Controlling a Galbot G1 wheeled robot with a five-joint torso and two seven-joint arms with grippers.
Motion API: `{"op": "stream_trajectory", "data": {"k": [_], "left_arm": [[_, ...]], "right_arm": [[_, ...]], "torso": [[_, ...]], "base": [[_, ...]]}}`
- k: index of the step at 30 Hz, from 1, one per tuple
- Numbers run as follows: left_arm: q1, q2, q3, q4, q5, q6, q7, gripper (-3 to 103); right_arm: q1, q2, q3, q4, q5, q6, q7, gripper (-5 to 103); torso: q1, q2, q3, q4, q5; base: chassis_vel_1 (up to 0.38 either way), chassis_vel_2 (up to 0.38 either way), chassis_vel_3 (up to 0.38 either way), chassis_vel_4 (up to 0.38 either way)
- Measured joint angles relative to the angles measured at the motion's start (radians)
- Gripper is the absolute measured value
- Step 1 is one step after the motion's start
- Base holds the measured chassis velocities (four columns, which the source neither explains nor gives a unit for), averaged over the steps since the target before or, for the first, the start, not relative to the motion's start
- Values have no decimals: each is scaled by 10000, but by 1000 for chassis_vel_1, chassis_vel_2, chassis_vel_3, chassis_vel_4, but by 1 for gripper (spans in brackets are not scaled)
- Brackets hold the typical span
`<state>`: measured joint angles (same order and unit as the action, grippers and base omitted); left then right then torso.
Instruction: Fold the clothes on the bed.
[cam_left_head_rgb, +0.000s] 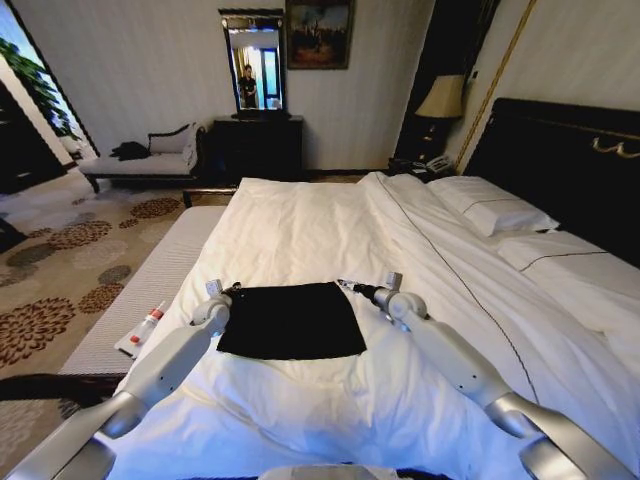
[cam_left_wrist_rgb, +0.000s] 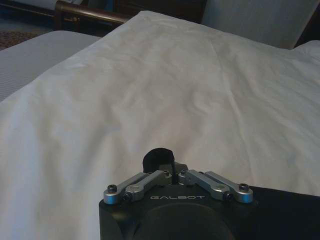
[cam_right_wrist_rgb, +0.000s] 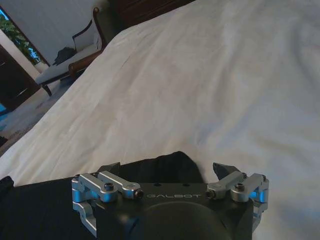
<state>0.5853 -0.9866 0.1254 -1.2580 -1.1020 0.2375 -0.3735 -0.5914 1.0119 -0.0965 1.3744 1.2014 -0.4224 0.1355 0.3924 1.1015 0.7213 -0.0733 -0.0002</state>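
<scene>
Black T-shirt (cam_left_head_rgb: 292, 319) edges between both end effectors, white duvet (cam_left_head_rgb: 300, 230) beyond.

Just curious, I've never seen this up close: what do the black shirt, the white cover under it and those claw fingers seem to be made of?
The shirt looks like soft matte knit fabric, lying limp and flat. The white cover seems smooth woven cloth, probably cotton, with soft creases. The left claw has fingers that look like brushed metal, perhaps aluminium, with dark screws.

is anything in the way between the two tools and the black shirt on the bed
Nothing visible. The left tool is shut on a pinch of the black T-shirt at its far left corner; the right tool is moving open near the far right corner, above the white duvet.
</scene>
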Motion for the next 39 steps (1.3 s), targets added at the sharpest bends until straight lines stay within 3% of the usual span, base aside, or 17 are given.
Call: {"op": "stream_trajectory", "data": {"k": [16, 28, 30, 33, 35, 38, 39], "left_arm": [[-208, -18, 337, -149, -94, -18, -7, 0], [-280, -26, 527, -246, -101, -25, 9, 0], [-292, -22, 544, -252, -106, -26, 10, 0], [-344, -15, 584, -260, -132, -25, 14, 0], [-355, -15, 594, -261, -134, -25, 19, 0], [-390, -41, 622, -213, -134, -26, 38, 0], [-390, -41, 622, -213, -134, -26, 38, 0]], "right_arm": [[1247, 1549, -875, -2839, -712, 306, -512, 100], [1620, 2006, -1092, -3954, -1136, 704, -746, 103], [1648, 2055, -1113, -4024, -1158, 732, -752, 99], [1696, 2136, -1142, -4119, -1169, 757, -766, 84], [1701, 2140, -1145, -4119, -1169, 757, -767, 84], [1721, 2136, -1154, -4119, -1129, 757, -769, 68], [1721, 2136, -1154, -4119, -1129, 757, -769, 68]], "torso": [[-1, 2, 0, -1, 1], [-1, 2, 0, -2, 0], [-1, 2, 0, -2, 1], [-1, 1, 0, -1, 1], [-1, 2, -1, -1, 1], [-1, 1, 0, -1, 2], [-1, 1, 0, -1, 2]], "base": [[0, 0, 0, 0], [0, 0, 0, 0], [0, 0, 0, 0], [0, 0, 0, 0], [0, 0, 0, 0], [0, 0, 0, 0], [0, 0, 0, 0]]}}
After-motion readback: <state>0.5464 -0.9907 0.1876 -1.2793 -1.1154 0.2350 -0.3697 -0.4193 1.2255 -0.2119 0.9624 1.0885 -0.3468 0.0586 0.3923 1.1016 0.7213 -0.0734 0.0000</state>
